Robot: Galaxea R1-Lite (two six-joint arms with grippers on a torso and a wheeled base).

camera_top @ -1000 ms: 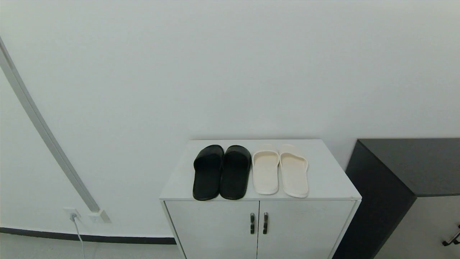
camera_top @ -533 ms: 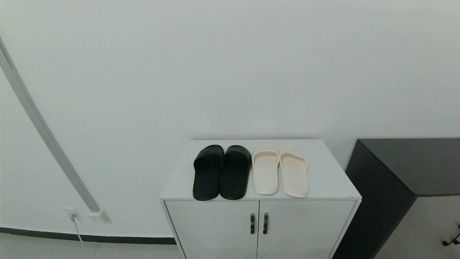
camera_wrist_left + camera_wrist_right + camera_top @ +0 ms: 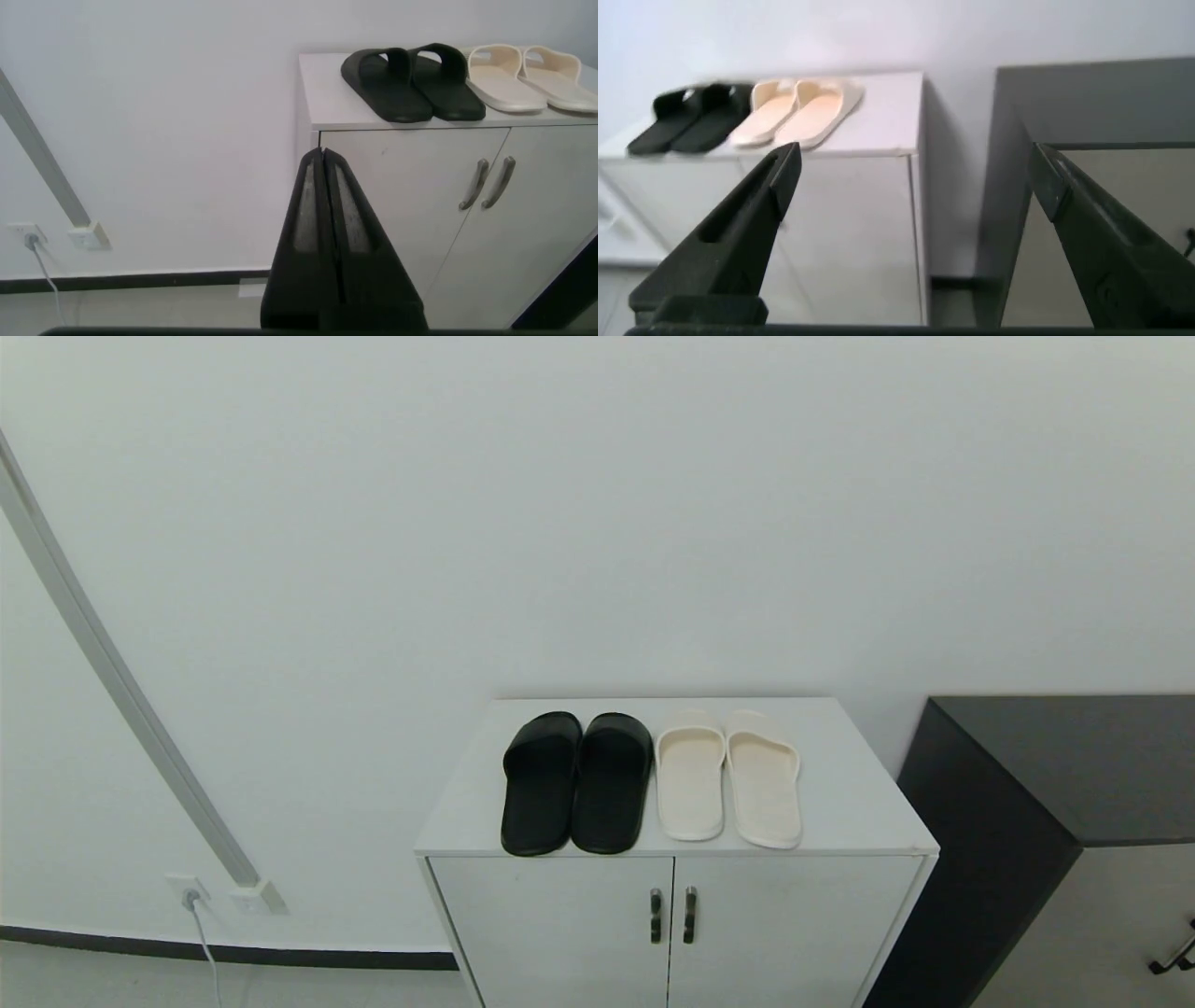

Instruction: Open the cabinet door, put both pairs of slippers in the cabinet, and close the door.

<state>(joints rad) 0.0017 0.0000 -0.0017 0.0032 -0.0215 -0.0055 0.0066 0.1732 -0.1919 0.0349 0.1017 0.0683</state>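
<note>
Left pincer [image 3: 323,161]: closed tight on nothing, in front of the cabinet's left corner.
Right pincer [image 3: 910,163]: spread wide, empty.
Cabinet [image 3: 560,933]: smooth white, both doors closed, dark handles [image 3: 670,915] paired at the middle.
Slippers: black pair [image 3: 574,782] and cream pair [image 3: 728,779] lay side by side on its top, toes to the wall.
Beside it: dark grey cabinet [image 3: 1027,784] stood on the right.
Behind: plain white wall [image 3: 597,523], slanting cable duct [image 3: 112,672], socket [image 3: 187,891] low down.

- Soft, even light is brightening the white wall [image 3: 597,523] beyond the left gripper [image 3: 323,154].
- The black slippers [image 3: 574,784] above that gripper are casting only faint shadows on the cabinet top [image 3: 868,803].
- The wall conduit [image 3: 117,677], off to its side, is bowing with lens distortion.
</note>
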